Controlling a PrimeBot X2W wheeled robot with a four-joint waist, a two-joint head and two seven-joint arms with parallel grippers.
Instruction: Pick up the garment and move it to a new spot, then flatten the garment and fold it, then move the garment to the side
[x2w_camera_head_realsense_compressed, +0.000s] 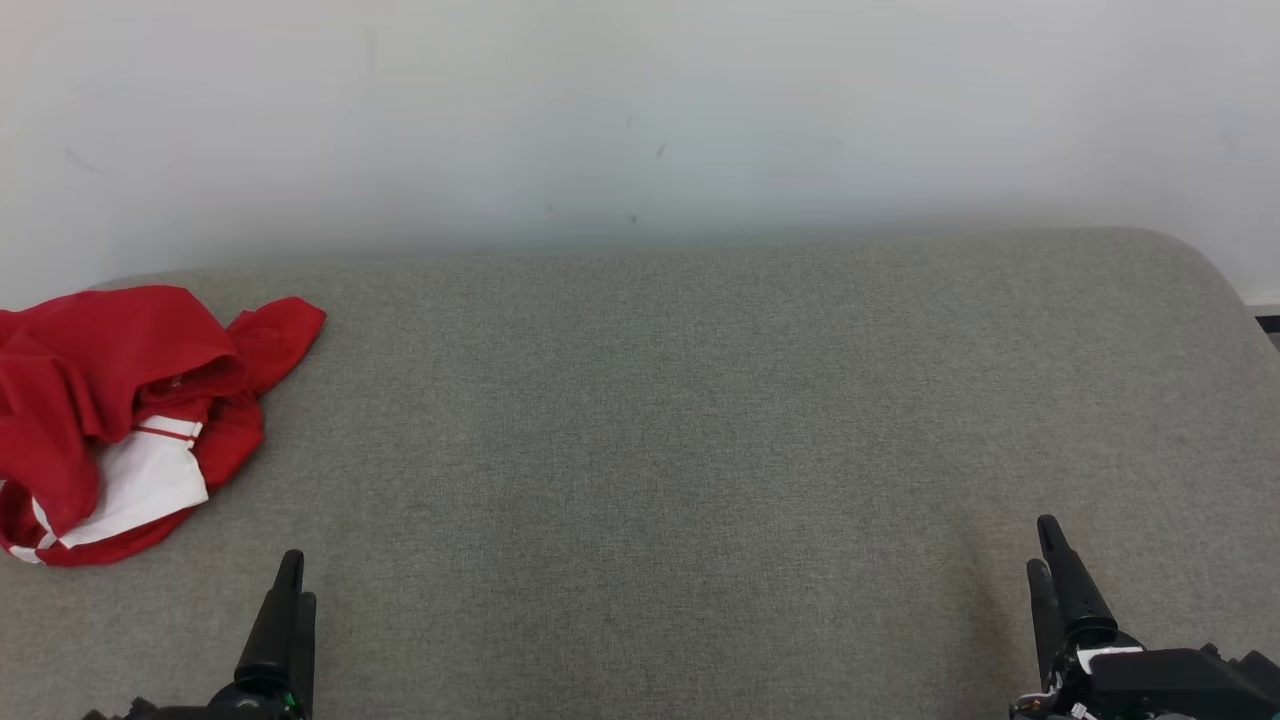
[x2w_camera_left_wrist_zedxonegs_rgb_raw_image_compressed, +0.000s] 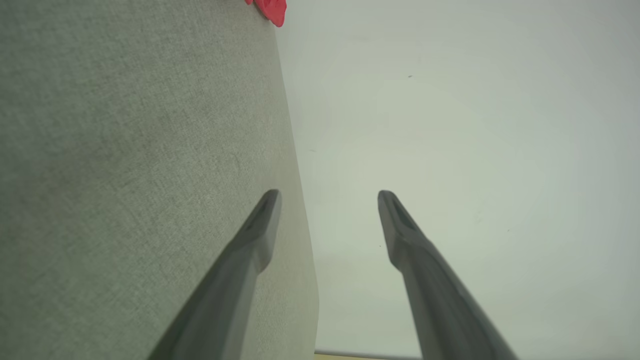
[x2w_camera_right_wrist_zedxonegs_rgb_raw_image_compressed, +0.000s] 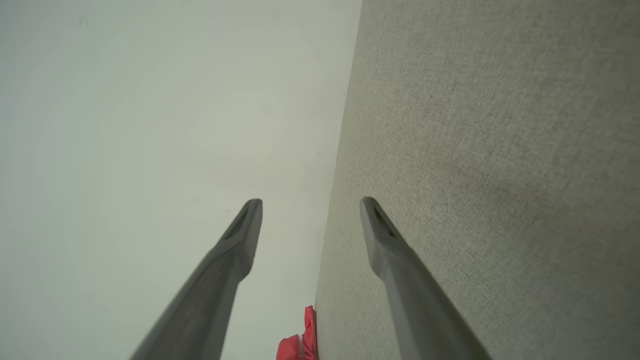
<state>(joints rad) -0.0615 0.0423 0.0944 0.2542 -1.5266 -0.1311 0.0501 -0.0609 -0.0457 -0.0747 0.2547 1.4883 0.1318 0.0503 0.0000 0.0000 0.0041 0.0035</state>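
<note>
Garment (x2w_camera_head_realsense_compressed: 110, 400) lies crumpled at far left of the cushion (x2w_camera_head_realsense_compressed: 700, 420) (unfolded, untouched), while left gripper (x2w_camera_left_wrist_zedxonegs_rgb_raw_image_compressed: 328, 197) and right gripper (x2w_camera_right_wrist_zedxonegs_rgb_raw_image_compressed: 310, 205) hover empty, jaws wide, at the near edge, seemingly readied for pick-up.

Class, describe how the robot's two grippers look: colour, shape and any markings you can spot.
The left gripper and right gripper match: each has two long, dark grey jaws that taper to a slim tip, with a narrow recessed slot on the inner face near the tip. In the head view, the right one's base is a black housing bearing a small white patch.
</note>
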